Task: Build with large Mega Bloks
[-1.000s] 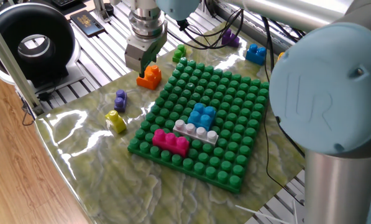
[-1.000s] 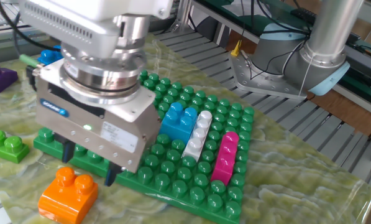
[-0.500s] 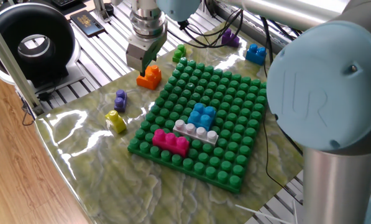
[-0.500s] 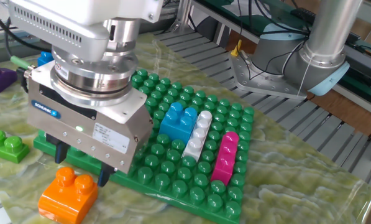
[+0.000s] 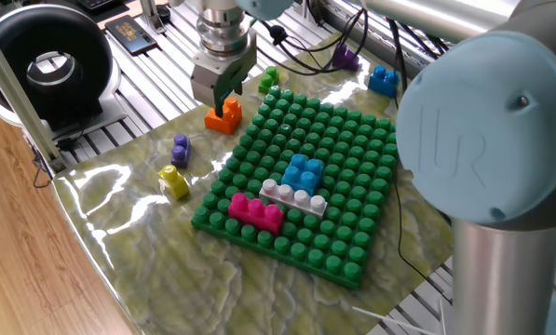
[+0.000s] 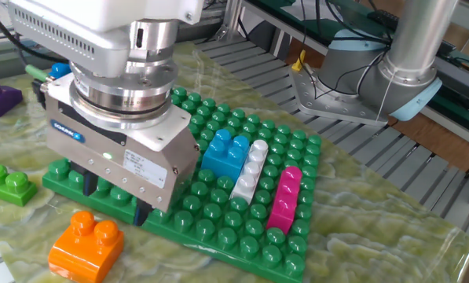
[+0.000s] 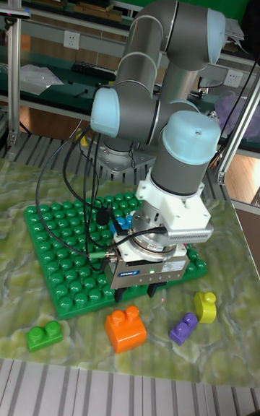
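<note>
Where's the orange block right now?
The orange block sits on the mat just off the green baseplate's corner, loose, with the gripper just above it; a purple block is its nearest neighbour.

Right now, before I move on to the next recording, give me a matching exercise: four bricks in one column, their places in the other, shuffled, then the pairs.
Bricks:
1. orange brick
2. magenta brick
3. lime green brick
4. white-grey brick

Places:
A. on the green baseplate, between the light blue brick and the magenta one
B. off the baseplate, on the mat, just below the pincer
C. on the baseplate, outermost of the three-brick row
D. off the baseplate, on the mat, beside the orange brick

Pairs: 1-B, 2-C, 3-D, 4-A
</note>
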